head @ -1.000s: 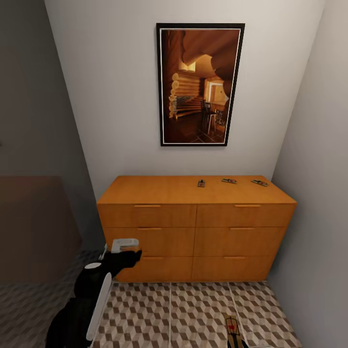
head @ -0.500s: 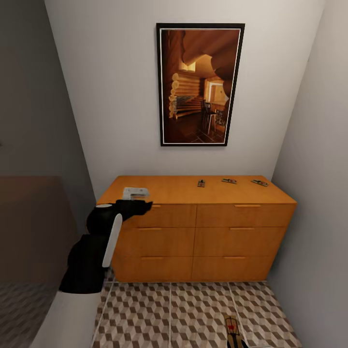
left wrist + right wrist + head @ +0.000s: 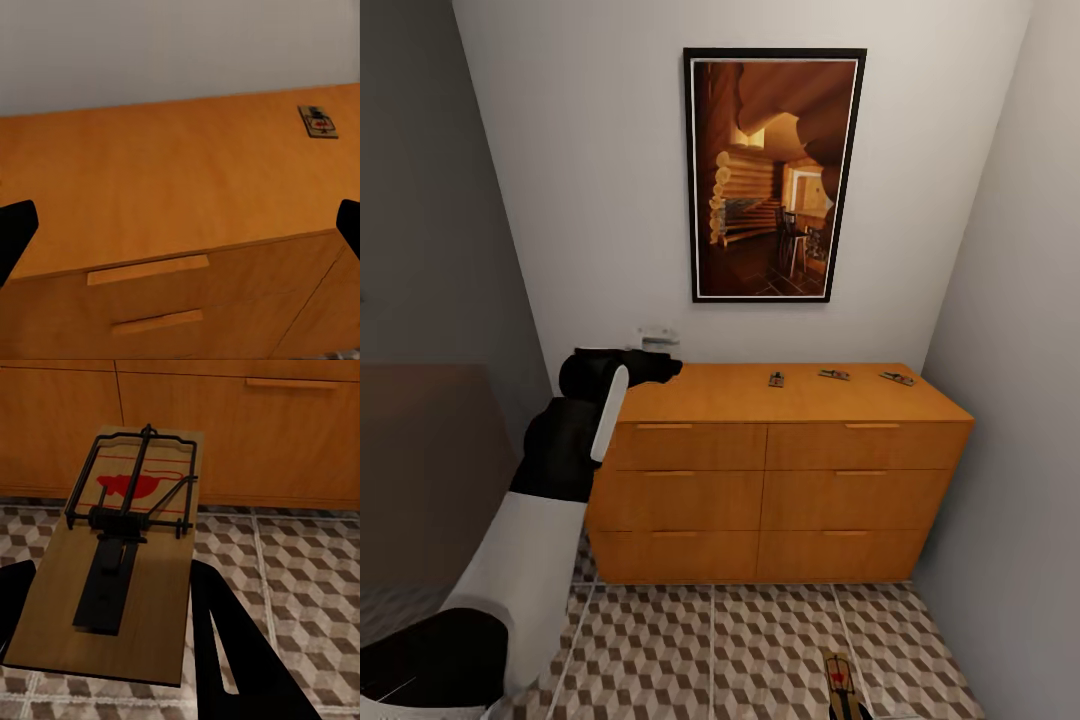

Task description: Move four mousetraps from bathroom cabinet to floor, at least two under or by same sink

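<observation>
The orange-brown cabinet [image 3: 765,470] stands against the back wall. Three mousetraps lie on the right half of its top: one [image 3: 776,379], a second [image 3: 834,375] and a third [image 3: 897,378]. My left gripper [image 3: 668,367] hovers at the top's left end, open [image 3: 180,225], well short of the nearest mousetrap [image 3: 318,121]. In the right wrist view my right gripper [image 3: 109,589] is shut on a fourth mousetrap [image 3: 124,562], held low over the bathroom floor [image 3: 300,577] in front of the drawers. That trap [image 3: 841,683] sits at the head view's lower edge. The sink is out of view.
A framed picture [image 3: 774,175] hangs above the cabinet. A grey wall [image 3: 1010,400] closes in on the right side, tight against the cabinet's end. A dim brown surface [image 3: 430,470] lies to the left. The cube-pattern tiles [image 3: 710,650] spread before the cabinet.
My left arm has risen from in front of the lower drawers to the height of the cabinet's top at its left end. The mousetraps and the right gripper's trap have not moved.
</observation>
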Robot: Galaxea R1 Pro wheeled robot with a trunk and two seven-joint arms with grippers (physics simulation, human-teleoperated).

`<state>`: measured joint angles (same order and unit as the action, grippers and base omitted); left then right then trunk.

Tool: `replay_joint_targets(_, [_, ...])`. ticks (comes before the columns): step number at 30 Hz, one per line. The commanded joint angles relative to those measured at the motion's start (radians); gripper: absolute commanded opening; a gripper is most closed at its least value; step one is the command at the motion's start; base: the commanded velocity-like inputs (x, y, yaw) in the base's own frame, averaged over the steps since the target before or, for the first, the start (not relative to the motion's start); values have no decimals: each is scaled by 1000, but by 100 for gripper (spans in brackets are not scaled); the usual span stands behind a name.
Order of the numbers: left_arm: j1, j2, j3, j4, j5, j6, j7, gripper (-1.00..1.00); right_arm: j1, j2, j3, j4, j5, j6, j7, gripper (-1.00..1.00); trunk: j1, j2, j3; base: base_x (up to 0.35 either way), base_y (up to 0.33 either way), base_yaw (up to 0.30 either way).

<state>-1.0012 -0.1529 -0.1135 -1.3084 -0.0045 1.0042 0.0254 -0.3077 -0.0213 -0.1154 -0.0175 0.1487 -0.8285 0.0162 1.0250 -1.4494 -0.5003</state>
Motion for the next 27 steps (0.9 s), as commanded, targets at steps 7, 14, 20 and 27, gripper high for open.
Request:
replay_joint_targets(7, [-21,5,-82,-61,0,11,7,100,-1,-2,-10,0,5,-4,7,-100,0,-1,-1,0,0,0])
replay_joint_targets(14, [-23,25,-166,-151,3,14,7,100,-1,-3,-10,-1,5,-4,6,-100,0,-1,-1,0,0,-25])
replay_joint_targets(20, [-16,30,-174,-155,7,14,6,100,-1,-1,-9,-1,5,-4,6,-100,0,-1,2,0,0,-169])
replay_joint_targets(27, [2,31,-175,-154,9,14,6,100,-1,0,-10,-1,5,-4,7,-100,0,-1,10,0,0,-233])
